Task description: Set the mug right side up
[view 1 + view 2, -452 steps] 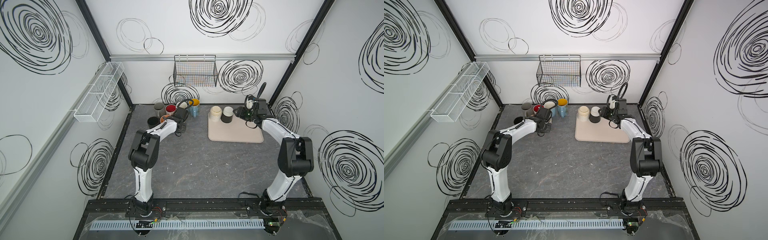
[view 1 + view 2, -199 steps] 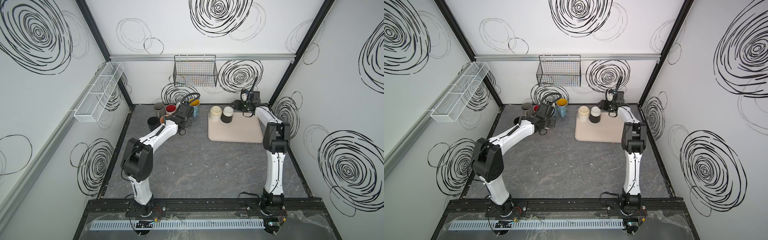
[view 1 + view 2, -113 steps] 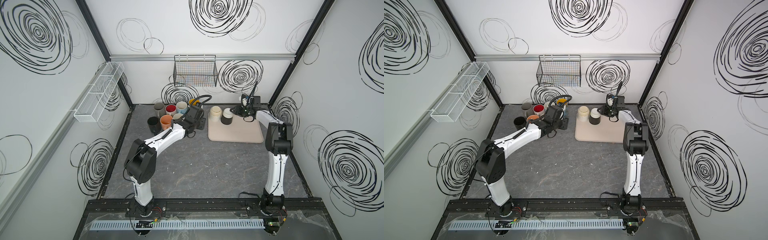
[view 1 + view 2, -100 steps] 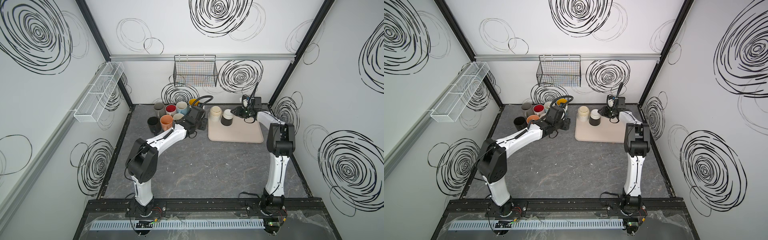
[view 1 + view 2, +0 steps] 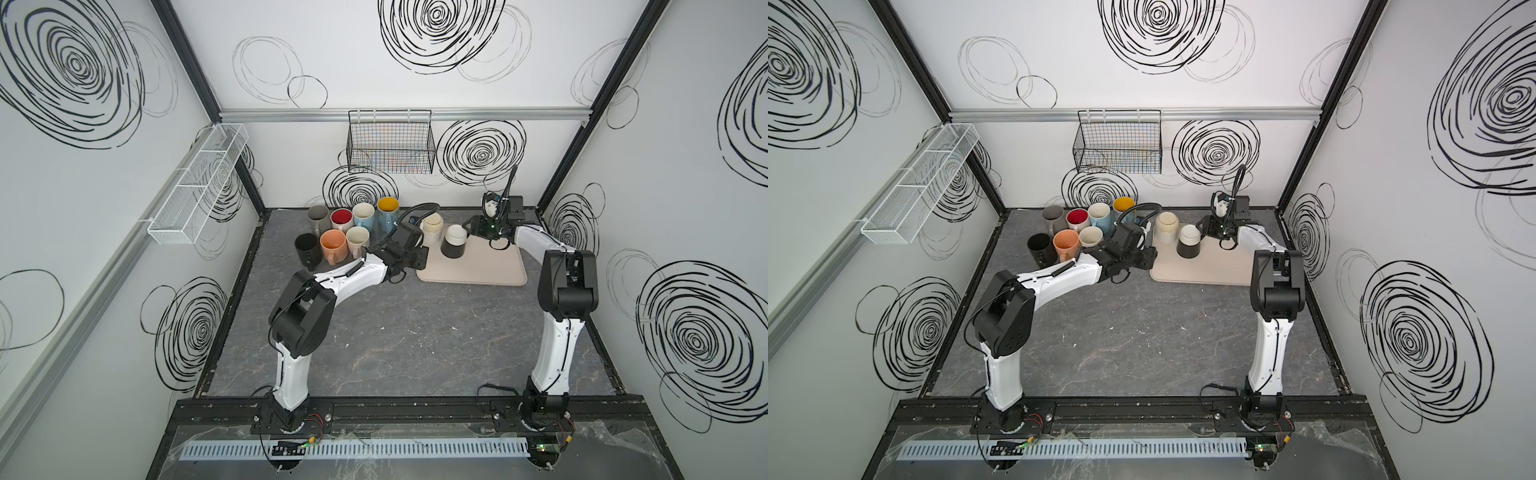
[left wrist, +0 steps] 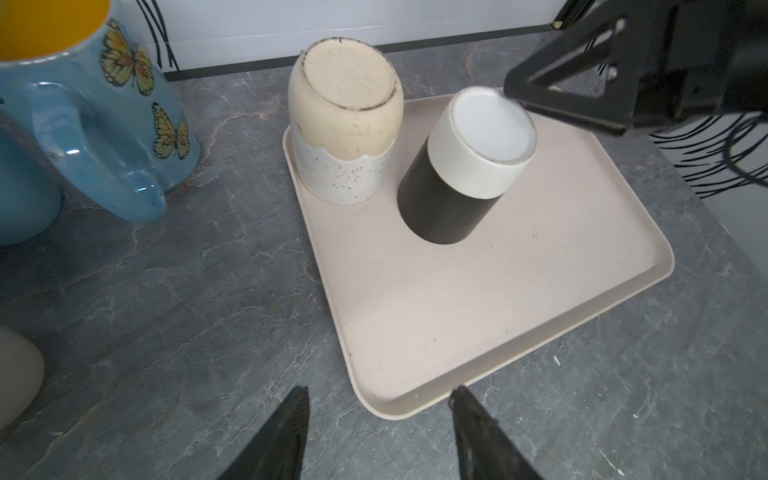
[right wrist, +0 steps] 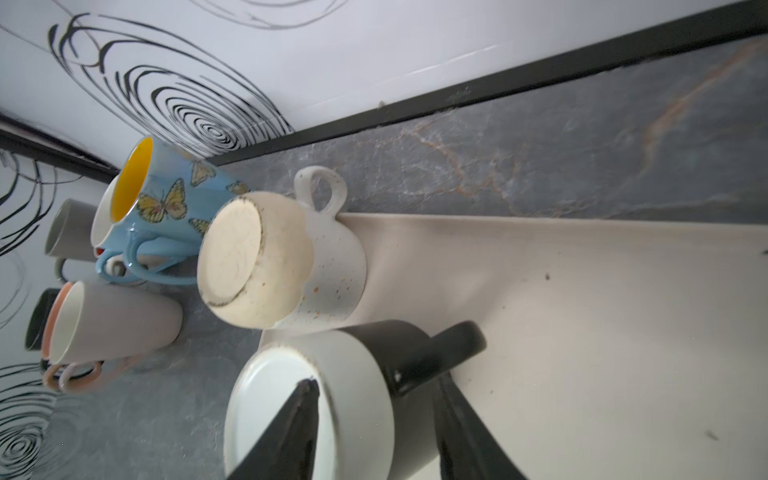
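Two mugs stand upside down at the back left of the beige tray. One is black with a white base, the other cream and speckled. My right gripper is open, turned sideways at the black-and-white mug's top, one finger over its white base and the other by its black handle. My left gripper hangs open and empty over the tray's front left corner.
Several upright mugs cluster on the grey table left of the tray, among them a blue butterfly mug, an orange one and a black one. A wire basket hangs on the back wall.
My left gripper has swung right from the mug cluster to the tray's corner. My right gripper has come down at the black-and-white mug.
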Robot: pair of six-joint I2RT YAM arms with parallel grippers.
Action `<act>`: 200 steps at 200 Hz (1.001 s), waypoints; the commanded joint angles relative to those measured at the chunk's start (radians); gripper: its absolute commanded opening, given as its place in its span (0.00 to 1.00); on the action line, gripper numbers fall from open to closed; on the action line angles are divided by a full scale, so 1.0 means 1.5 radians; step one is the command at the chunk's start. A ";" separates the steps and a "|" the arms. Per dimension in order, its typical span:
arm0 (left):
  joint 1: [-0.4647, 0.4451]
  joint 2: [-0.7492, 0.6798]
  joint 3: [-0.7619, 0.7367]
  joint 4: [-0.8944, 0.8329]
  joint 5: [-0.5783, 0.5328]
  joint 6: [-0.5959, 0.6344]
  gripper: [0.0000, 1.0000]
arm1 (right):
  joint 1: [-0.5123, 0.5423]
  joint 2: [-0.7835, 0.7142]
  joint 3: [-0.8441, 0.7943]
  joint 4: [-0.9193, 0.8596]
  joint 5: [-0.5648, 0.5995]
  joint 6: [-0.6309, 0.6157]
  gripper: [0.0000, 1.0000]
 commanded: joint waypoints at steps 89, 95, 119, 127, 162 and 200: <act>-0.010 0.079 0.017 0.129 0.031 -0.043 0.58 | 0.036 0.183 0.292 0.004 0.220 -0.112 0.55; -0.011 0.082 0.014 0.139 0.031 -0.046 0.58 | 0.038 0.189 0.298 0.010 0.225 -0.116 0.56; -0.013 0.099 0.013 0.166 0.038 -0.060 0.58 | 0.039 0.216 0.335 0.009 0.225 -0.123 0.56; -0.014 0.106 0.017 0.166 0.038 -0.061 0.58 | 0.039 0.224 0.350 0.003 0.221 -0.125 0.56; -0.021 0.135 0.044 0.153 0.031 -0.058 0.58 | 0.038 0.236 0.358 -0.008 0.162 -0.124 0.54; -0.032 0.175 0.076 0.151 0.040 -0.058 0.58 | 0.038 0.235 0.354 -0.036 0.060 -0.130 0.44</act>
